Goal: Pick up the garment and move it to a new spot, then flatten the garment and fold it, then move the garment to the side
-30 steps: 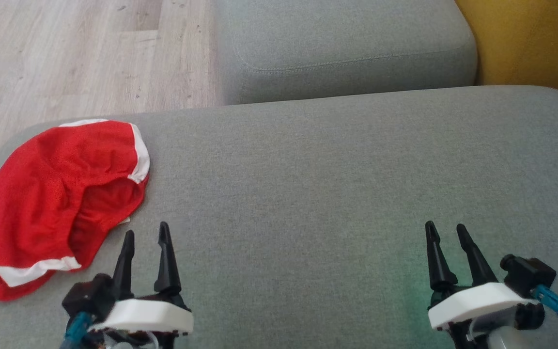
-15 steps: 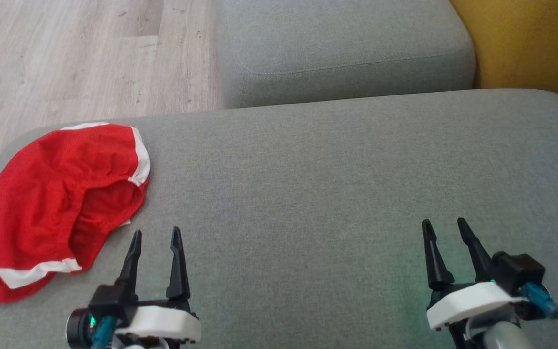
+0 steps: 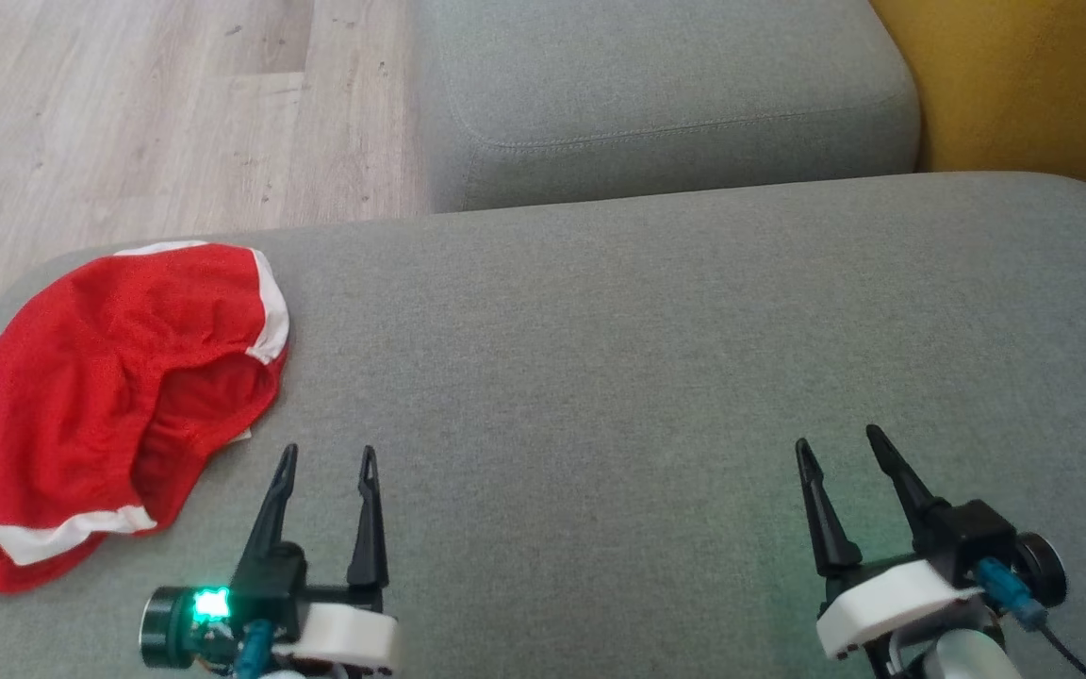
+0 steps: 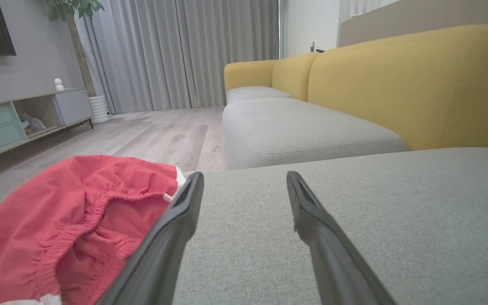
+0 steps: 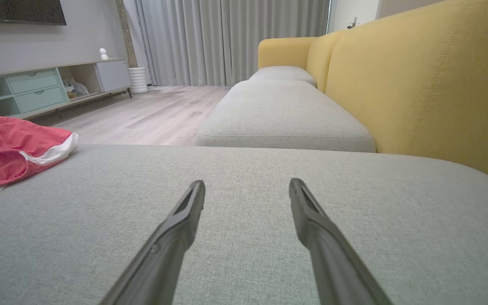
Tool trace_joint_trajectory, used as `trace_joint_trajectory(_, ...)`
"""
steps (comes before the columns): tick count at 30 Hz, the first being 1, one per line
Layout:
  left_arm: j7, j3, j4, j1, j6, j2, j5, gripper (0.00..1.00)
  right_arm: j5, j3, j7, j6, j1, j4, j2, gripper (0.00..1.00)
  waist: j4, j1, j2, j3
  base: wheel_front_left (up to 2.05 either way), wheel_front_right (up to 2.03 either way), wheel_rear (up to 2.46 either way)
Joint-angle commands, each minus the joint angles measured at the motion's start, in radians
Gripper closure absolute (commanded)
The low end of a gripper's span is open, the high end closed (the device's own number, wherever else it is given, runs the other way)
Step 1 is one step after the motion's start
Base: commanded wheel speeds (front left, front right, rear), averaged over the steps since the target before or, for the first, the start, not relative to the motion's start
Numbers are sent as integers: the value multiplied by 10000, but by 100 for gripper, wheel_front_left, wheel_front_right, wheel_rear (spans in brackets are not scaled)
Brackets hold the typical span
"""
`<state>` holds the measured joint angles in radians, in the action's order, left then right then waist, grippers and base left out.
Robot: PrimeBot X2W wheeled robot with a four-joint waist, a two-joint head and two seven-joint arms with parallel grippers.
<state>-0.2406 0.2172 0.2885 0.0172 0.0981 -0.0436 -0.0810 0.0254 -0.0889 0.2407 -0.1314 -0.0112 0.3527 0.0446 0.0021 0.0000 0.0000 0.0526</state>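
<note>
Red shorts [image 3: 109,396], crumpled, lie at the grey sofa cushion's [image 3: 647,358] left edge; left gripper [image 3: 328,455] and right gripper [image 3: 835,438] hover empty, jaws apart.

1 garment [image 3: 100,377], 2 grippers: left gripper [image 3: 330,450], right gripper [image 3: 836,436]; 3 grey seat cushions [image 4: 354,220], 1 cabinet [image 5: 36,84], 1 potted plant [image 4: 79,6]

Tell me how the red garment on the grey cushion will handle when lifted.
Probably floppy: the red garment lies crumpled in soft folds, so it should drape and sag from one pinch. Likely light, since the fabric looks thin. Its gathered waistband may bunch rather than slip.
</note>
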Motion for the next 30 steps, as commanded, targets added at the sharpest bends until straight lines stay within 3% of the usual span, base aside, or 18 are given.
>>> trace_joint_trajectory(1, -170, -229, -272, 580, 107, -66, 299, 0, -292, -268, 168, 7, -567, -282, 56, 0, -1, 0, 0, -6, 0, 0, 0)
trace_joint_trajectory(18, -212, -284, -40, 678, 240, -67, 266, 0, -358, -93, 210, 7, -551, -203, 57, 0, 144, 0, 0, -139, 0, 0, 0)
trace_joint_trajectory(23, -212, -308, 89, 846, 388, -66, 289, 0, -378, -49, 210, 7, -527, -190, 57, 0, 635, 0, 0, -220, 0, 0, 0)
trace_joint_trajectory(30, -212, -573, 241, 861, 599, -78, 355, 0, -328, -91, 210, 7, -554, -204, 57, 0, 1910, 0, 0, -333, 0, 0, 0)
